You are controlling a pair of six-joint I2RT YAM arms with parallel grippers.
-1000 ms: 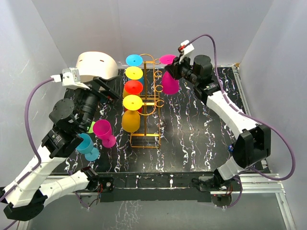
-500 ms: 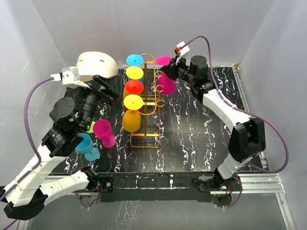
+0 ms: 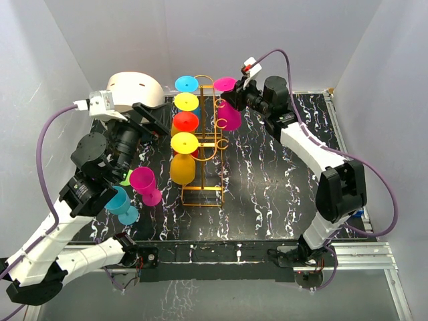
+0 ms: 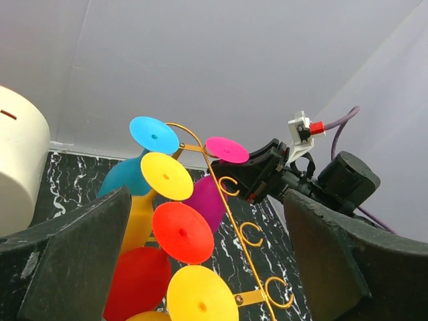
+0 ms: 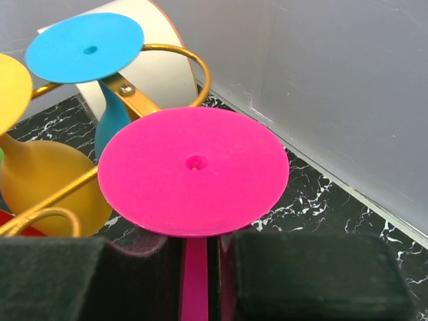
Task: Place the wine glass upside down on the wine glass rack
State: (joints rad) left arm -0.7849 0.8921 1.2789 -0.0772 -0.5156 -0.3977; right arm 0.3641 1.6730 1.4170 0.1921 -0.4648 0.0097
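The golden wire wine glass rack (image 3: 204,144) stands mid-table with blue, yellow, red and yellow glasses hanging upside down on its left side. My right gripper (image 3: 242,93) is shut on the stem of a magenta wine glass (image 3: 229,115), held upside down against the rack's right side at the back hook. In the right wrist view the stem (image 5: 195,281) sits between my fingers, with the round foot (image 5: 194,170) above them, next to the rack's top loop (image 5: 180,57). My left gripper (image 3: 144,120) is open and empty, left of the rack (image 4: 237,214).
A cream cylindrical container (image 3: 137,90) stands at the back left. A second magenta glass (image 3: 144,184) and a teal glass (image 3: 120,204) stand upright on the table front left of the rack. White walls close the back and sides.
My right gripper has carried the magenta glass slightly left, up against the rack's right rear hook. The left arm has shifted only slightly.
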